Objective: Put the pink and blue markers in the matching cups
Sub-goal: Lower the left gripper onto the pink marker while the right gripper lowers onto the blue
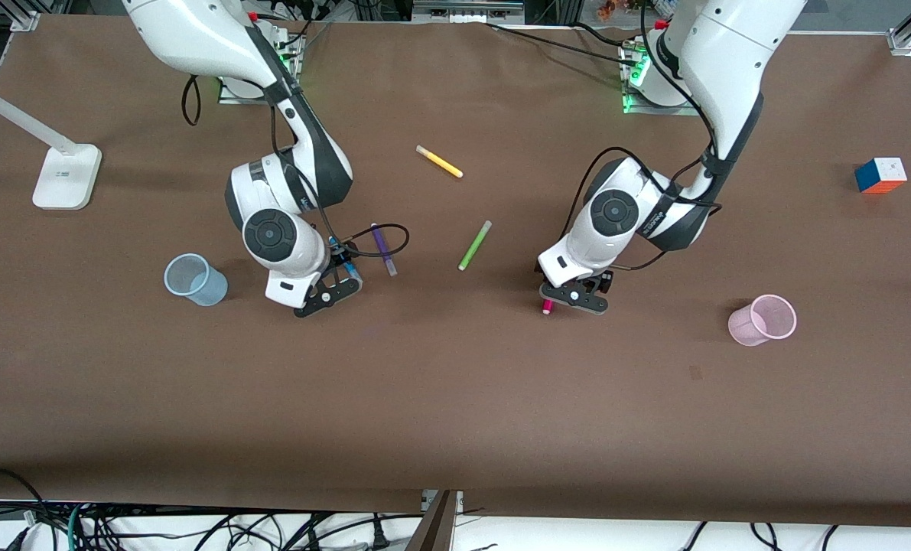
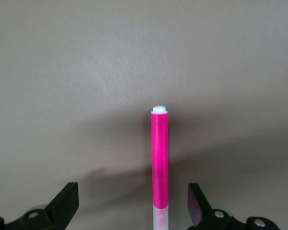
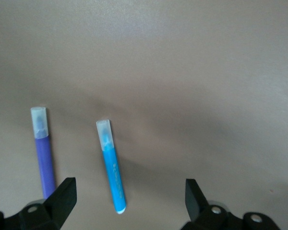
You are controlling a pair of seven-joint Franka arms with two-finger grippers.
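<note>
Both arms reach down over the brown table, each with its wrist low above a marker. The left gripper hangs just over the pink marker, its fingers spread wide with the marker lying on the table in the gap, touching neither one; in the front view only the marker's pink end peeks out from under the hand, toward the front camera. The pale pink cup stands upright near the left arm's end of the table, well apart from that marker and a little nearer to the front camera. The right gripper is likewise spread wide above the blue marker, which lies flat between the fingers but is gripped by neither. Just beside it, toward the middle of the table, lies the dark purple pen, roughly parallel to the blue one and close to one finger. The pale blue cup stands toward the right arm's end, near the right gripper. A lime green pen lies between the two arms, a yellow pen farther from the front camera, a colour cube near the left arm's end, and a white lamp base at the right arm's end
</note>
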